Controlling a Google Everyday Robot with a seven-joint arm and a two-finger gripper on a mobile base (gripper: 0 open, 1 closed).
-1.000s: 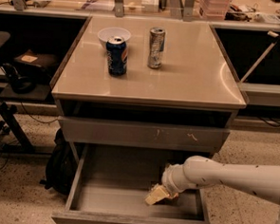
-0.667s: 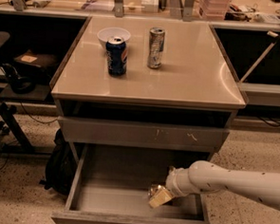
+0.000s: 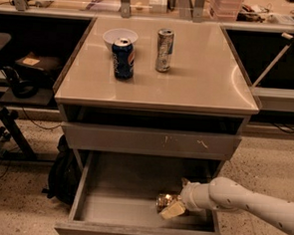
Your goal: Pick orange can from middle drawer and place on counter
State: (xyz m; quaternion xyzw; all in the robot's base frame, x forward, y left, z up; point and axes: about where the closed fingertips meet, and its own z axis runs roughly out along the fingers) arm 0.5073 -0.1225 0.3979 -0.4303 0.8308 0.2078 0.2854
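gripper [image 3: 173, 209]: down inside the open middle drawer [image 3: 111, 209], front right area, right up against the orange can [image 3: 164, 200]. Honestly can't tell if it's apart, together or actually clamped on the can (its pale tip just overlaps the can's lower right side).
arm [image 3: 254, 202]: white, comes in from the right edge of the shot and dips over the drawer's right wall.
orange can: on the drawer floor, right of centre and toward the front. Shiny gold-orange and kinda crumpled looking. Upright or tipped, I can't make out.
middle drawer: pulled well out, grey inside, plain front edge along the bottom of the shot.
upper drawer front [image 3: 135, 140]: shut, grey, with a couple of pale scratch marks right of centre.
counter [image 3: 204, 78]: glossy beige top of the cabinet, with 3 things on it, all toward the back and at or left of centre.
blue soda can [image 3: 123, 58]: upright, just in front of the white bowl [image 3: 117, 36].
silver can [image 3: 164, 50]: tall and slim, upright, just right of the blue soda can and not touching it.
white bowl: sits behind the blue soda can, near the back left corner.
backpack [image 3: 63, 175]: black, on the speckled floor, tucked against the cabinet's left side.
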